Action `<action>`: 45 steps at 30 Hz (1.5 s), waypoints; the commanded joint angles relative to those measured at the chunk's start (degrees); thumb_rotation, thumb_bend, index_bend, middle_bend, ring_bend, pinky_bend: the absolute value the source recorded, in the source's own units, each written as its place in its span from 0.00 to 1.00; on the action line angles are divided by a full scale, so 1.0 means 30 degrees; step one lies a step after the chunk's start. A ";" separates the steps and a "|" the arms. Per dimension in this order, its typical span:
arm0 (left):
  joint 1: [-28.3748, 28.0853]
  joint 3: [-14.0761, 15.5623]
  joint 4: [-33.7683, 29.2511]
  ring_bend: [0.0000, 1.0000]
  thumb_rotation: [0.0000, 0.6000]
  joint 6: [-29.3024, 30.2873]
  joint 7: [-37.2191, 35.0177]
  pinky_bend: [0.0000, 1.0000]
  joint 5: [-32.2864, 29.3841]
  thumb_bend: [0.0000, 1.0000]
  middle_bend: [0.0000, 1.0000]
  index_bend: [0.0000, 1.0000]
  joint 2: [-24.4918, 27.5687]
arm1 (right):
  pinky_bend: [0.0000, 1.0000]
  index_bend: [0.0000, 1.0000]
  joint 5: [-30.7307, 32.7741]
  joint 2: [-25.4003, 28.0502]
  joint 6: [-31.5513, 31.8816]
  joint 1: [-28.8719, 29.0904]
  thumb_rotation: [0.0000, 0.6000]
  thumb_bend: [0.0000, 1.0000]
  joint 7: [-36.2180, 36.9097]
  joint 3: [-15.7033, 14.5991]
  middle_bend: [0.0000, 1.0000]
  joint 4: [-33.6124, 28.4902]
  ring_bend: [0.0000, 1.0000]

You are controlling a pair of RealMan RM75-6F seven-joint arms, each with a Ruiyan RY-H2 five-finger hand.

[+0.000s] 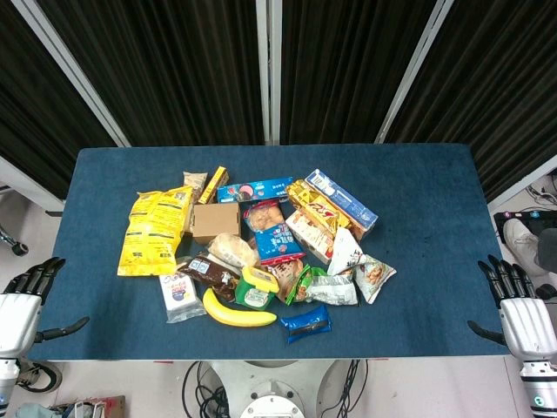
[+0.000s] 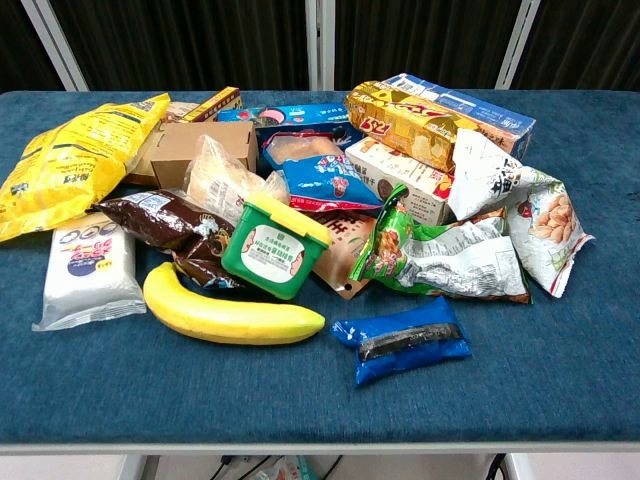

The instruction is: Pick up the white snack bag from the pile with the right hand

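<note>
1. One white snack bag (image 1: 345,252) stands crumpled on the right side of the pile, leaning against the cream box (image 1: 311,234) and showing a picture of nuts.
2. Just near of it lies the green-and-silver bag (image 1: 329,287); the blue packet (image 1: 305,321) sits nearer still.
3. Right hand (image 1: 522,313) rests off the table's (image 1: 418,200) right near edge, fingers spread, holding nothing; left hand (image 1: 22,305) likewise.
4. Step in hand: none begun. The reach should go left and far, closing on the bag's free upper edge.

Blue-topped table (image 1: 113,335); dark curtains (image 1: 183,70) behind; pale floor, possibly tiled.
</note>
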 commanded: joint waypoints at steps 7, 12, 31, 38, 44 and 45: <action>0.0103 0.0051 -0.0140 0.13 0.54 0.0225 0.0032 0.27 0.0104 0.00 0.10 0.10 0.0060 | 0.00 0.00 -0.0112 0.0122 -0.0274 0.0027 1.00 0.00 0.0183 -0.0193 0.00 -0.0343 0.00; 0.0177 0.0138 -0.0275 0.13 0.54 0.0257 0.0070 0.27 0.0132 0.00 0.10 0.10 0.0133 | 0.00 0.00 0.0048 0.0224 -0.0752 0.0110 1.00 0.00 0.0248 -0.0310 0.00 -0.0502 0.00; -0.0089 0.0164 -0.0066 0.13 0.69 -0.0276 0.0000 0.27 0.0050 0.00 0.10 0.10 0.0053 | 0.00 0.00 0.2037 -0.0410 -0.7390 0.4493 1.00 0.00 0.0820 0.1157 0.00 -0.2564 0.00; 0.0044 0.0252 -0.0035 0.13 0.70 -0.0320 -0.0048 0.27 -0.0162 0.00 0.10 0.10 0.0087 | 0.01 0.00 0.4486 -0.2564 -0.9314 0.6261 1.00 0.05 -0.2023 0.2227 0.01 -0.2597 0.00; 0.0126 0.0301 0.0001 0.13 0.73 -0.0380 -0.0108 0.27 -0.0318 0.00 0.10 0.10 0.0201 | 0.03 0.00 0.5828 -0.3668 -1.0447 0.7086 1.00 0.05 -0.2378 0.2444 0.01 -0.2145 0.00; 0.0127 0.0300 0.0003 0.13 0.73 -0.0393 -0.0123 0.27 -0.0333 0.00 0.10 0.10 0.0215 | 0.03 0.00 0.5929 -0.3803 -1.0504 0.7156 1.00 0.05 -0.2422 0.2443 0.01 -0.2065 0.00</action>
